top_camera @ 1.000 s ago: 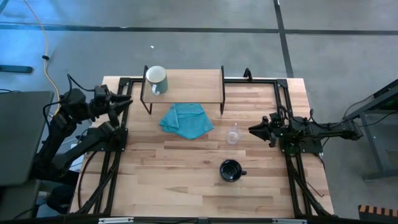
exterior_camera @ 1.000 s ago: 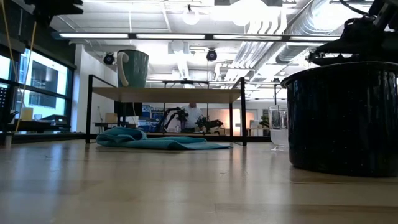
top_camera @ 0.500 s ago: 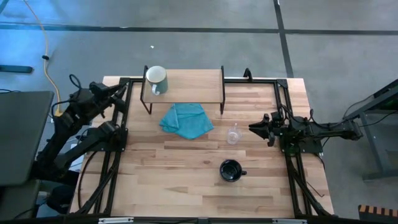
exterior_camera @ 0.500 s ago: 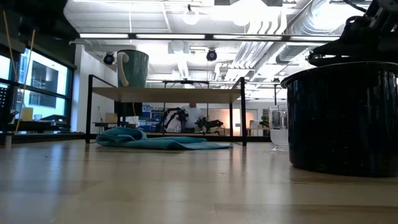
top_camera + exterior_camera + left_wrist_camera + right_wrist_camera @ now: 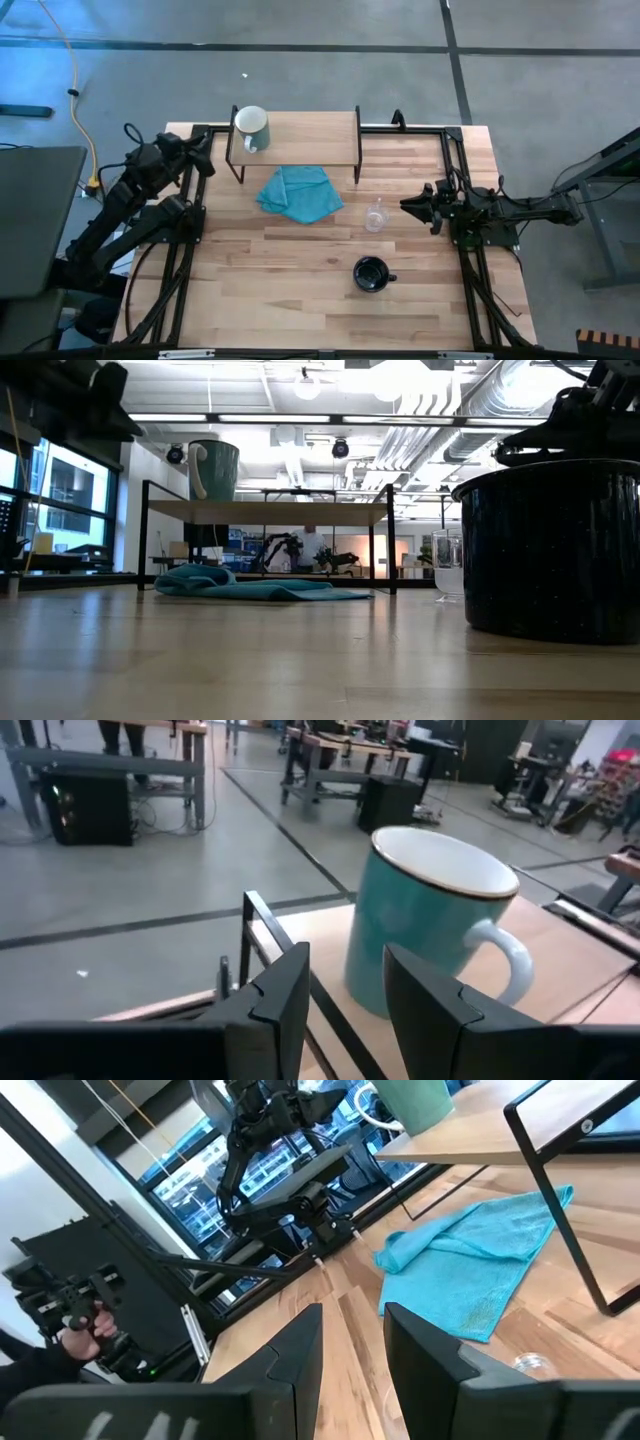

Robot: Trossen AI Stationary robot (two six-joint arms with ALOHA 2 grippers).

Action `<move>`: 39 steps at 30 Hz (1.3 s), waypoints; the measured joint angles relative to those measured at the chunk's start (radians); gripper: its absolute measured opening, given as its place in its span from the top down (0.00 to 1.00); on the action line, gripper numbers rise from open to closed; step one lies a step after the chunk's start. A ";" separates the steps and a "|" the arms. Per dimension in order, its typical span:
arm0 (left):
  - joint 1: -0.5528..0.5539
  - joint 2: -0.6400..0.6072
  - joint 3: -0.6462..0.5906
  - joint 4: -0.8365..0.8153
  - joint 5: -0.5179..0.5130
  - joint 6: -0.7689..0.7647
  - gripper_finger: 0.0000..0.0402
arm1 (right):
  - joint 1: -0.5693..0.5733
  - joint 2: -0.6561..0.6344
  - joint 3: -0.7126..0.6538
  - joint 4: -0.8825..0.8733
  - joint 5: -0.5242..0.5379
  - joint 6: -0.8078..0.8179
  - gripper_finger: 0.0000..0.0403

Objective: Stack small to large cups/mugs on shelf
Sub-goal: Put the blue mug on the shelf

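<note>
The pale white-green mug (image 5: 250, 127) stands upright on the left end of the light-wood shelf (image 5: 305, 135); it also shows in the left wrist view (image 5: 430, 920) and the low view (image 5: 213, 468). The clear glass cup (image 5: 375, 216) stands on the table right of centre. The black mug (image 5: 371, 273) stands near the front. My left gripper (image 5: 206, 152) is open and empty, left of the shelf, pointing at the pale mug (image 5: 345, 985). My right gripper (image 5: 405, 207) is open and empty, just right of the glass cup.
A teal cloth (image 5: 299, 193) lies crumpled on the table in front of the shelf. The shelf's black metal legs (image 5: 236, 170) stand beside it. Black frame rails (image 5: 185, 250) run along both table sides.
My left gripper has swung toward the table's far edge and then toward the pale mug on the shelf. The right arm and the cups have kept still.
</note>
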 joint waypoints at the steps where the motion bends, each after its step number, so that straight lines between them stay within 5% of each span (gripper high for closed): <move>1: 0.000 0.000 -0.013 0.015 0.004 -0.013 0.71 | 0.000 0.000 0.000 0.000 0.002 -0.004 0.75; 14: -0.066 0.019 -0.119 0.215 0.131 -0.128 0.73 | 0.000 0.000 0.000 0.006 0.038 -0.041 0.75; 27: -0.547 0.274 -0.137 0.499 -0.010 -0.109 0.92 | 0.000 0.000 0.000 0.008 0.061 -0.056 0.75; 39: -0.920 0.427 -0.138 0.601 -0.068 -0.138 0.94 | 0.000 0.000 0.000 0.008 0.052 -0.056 0.75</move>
